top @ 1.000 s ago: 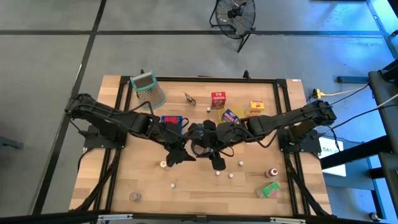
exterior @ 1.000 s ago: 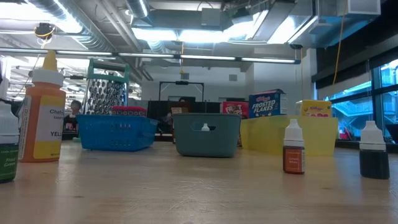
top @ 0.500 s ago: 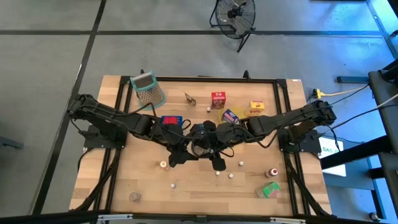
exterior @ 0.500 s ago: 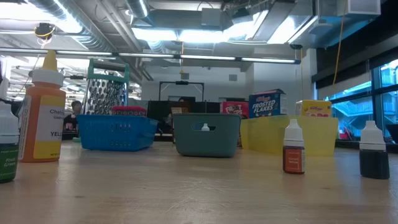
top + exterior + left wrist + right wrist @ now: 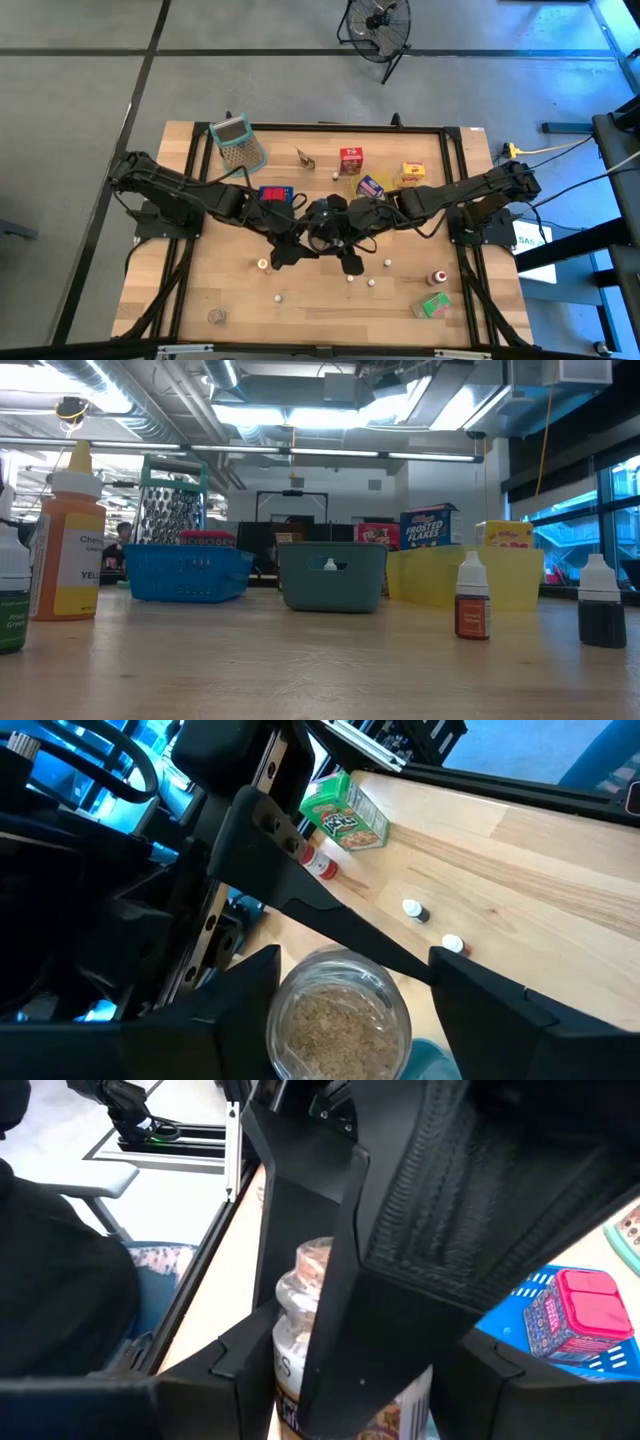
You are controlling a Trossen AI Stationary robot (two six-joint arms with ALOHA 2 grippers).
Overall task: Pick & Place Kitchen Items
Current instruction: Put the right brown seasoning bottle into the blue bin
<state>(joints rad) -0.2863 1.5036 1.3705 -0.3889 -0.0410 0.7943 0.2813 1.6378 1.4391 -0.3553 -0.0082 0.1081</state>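
Clear plastic or glass, the jar [image 5: 338, 1016] of brown grains sits between the left gripper [image 5: 340, 995] and the right gripper [image 5: 345, 1355] at mid-table. It looks rigid, smooth and probably slippery, with modest weight, so I would squeeze the straight wall below the shoulder. The right gripper's fingers sit against its sides, apparently clamping it; the left's stand apart either side of it, not visibly touching. The jar's label is unreadable. In the low view a carton [image 5: 428, 526] reads "FROSTED FLAKES".
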